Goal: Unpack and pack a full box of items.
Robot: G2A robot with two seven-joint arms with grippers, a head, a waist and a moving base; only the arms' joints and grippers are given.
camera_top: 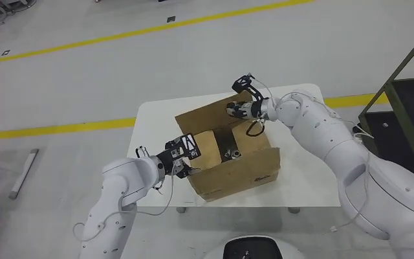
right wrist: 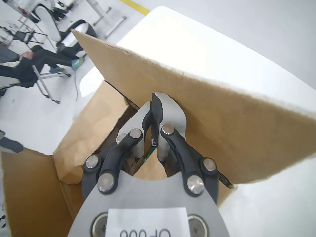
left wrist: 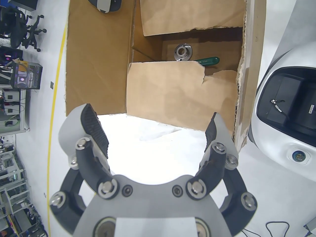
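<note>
Table (camera_top: pixel 155 116) white, box (camera_top: pixel 246 171) on it, flaps up (near inner flap torn, half over opening). Left gripper (left wrist: pixel 150 114) outside box at side flap, jaws wide apart, nothing between them. Right gripper (right wrist: pixel 155 104) at far flap (right wrist: pixel 209 114), jaws together; cannot tell if pinching cardboard. Green handle (left wrist: pixel 207 61) and metal ring (left wrist: pixel 183 52) on box floor, touching or nearly. Both lie ahead of left jaws, past torn flap. Handle's long axis looks crosswise to left approach. Neither arm clearly nearer, but left is open and facing in.
</note>
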